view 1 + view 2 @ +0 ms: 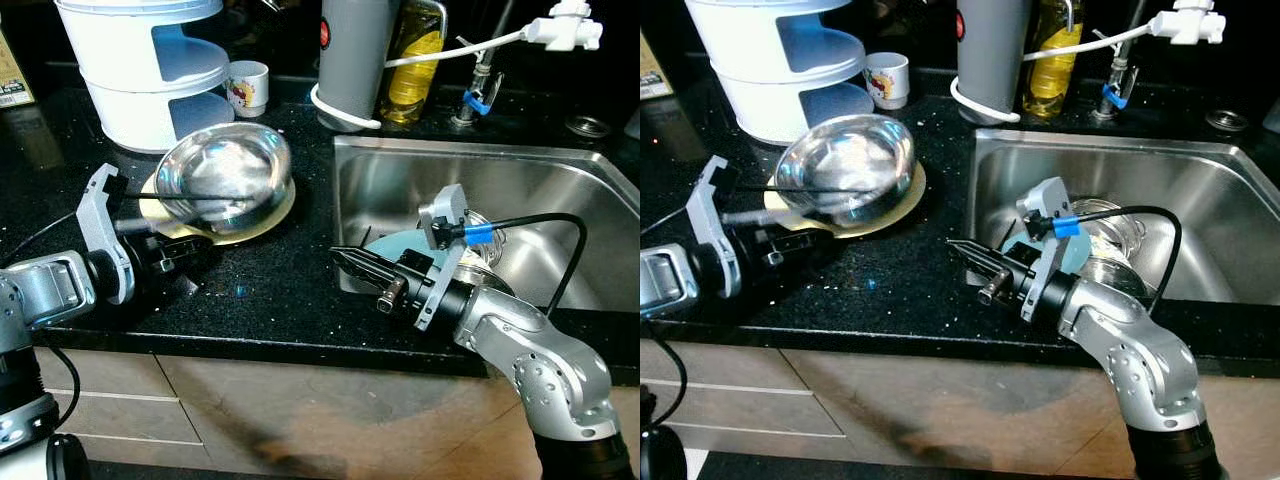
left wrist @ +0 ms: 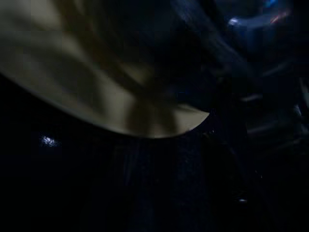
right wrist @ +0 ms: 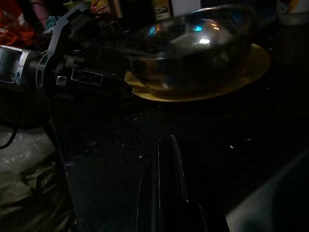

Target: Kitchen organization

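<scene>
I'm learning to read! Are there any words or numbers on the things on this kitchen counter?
No words here can be read.
Small white cup: a red and yellow picture, any letters too blurred.
Yellow bottle: label too blurred.
Grey jug: a red round sign, too small to read.

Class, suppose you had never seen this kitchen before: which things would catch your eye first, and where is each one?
Most striking is the shiny steel bowl sitting on a yellow plate on the black counter, with the left gripper at the plate's near edge. To the right, the right gripper hangs over the counter beside the steel sink. A white tiered rack stands behind the bowl.
</scene>
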### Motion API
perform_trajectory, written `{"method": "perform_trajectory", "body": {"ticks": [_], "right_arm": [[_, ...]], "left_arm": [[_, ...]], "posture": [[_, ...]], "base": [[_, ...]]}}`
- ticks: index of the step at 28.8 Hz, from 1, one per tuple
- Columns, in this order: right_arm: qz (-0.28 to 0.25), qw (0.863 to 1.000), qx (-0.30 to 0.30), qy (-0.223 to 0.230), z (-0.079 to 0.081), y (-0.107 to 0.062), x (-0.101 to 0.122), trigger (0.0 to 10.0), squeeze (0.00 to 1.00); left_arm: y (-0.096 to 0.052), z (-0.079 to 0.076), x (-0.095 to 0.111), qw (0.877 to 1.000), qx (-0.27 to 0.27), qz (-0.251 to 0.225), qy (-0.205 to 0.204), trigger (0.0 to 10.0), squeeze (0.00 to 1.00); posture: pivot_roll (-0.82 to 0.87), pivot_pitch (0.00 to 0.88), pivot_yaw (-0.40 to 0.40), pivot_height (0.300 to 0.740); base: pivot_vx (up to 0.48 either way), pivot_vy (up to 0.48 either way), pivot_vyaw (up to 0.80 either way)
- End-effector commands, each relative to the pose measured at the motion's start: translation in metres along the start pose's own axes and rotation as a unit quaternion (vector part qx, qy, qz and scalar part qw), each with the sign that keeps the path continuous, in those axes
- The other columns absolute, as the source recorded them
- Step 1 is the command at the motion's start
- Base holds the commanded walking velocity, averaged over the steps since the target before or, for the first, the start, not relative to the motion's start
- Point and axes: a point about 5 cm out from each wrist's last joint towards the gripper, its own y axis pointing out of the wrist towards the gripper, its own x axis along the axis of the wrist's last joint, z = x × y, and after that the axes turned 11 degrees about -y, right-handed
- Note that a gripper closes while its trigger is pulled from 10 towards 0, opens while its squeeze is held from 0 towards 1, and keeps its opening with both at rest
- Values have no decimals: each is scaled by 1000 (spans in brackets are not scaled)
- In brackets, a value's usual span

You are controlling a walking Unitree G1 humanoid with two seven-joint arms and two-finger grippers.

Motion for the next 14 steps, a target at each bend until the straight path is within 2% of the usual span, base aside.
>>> {"method": "perform_trajectory", "body": {"ticks": [1, 4, 8, 10, 12, 14], "right_arm": [[9, 1000, 2, -1, -1, -1, -1, 10000, 0], [9, 1000, 4, -2, -1, -1, -1, 10000, 0], [8, 1000, 6, -3, -1, -1, 0, 10000, 0], [9, 1000, 6, -4, -2, -1, 0, 10000, 0], [9, 1000, 6, -4, -2, -1, 0, 10000, 0], [9, 1000, 6, -4, -2, -1, 0, 10000, 0]], "left_arm": [[3, 30, -24, 993, 95, 64, -35, 10000, 0], [3, 31, -22, 993, 99, 62, -35, 10000, 0], [0, 25, -21, 994, 78, 73, -16, 10000, 0], [-3, 17, -18, 996, 47, 73, 8, 10000, 0], [-5, 15, -17, 996, 43, 73, 18, 10000, 0], [-11, 12, -9, 997, 35, 54, 52, 10000, 0]], "posture": [[56, 192, -33, 740], [56, 190, -34, 740], [55, 190, -34, 740], [55, 189, -35, 740], [53, 193, -33, 740], [53, 193, -33, 740]], "base": [[0, 0, 0], [0, 0, 0], [0, 0, 0], [0, 0, 0], [0, 0, 0], [0, 0, 0]]}}
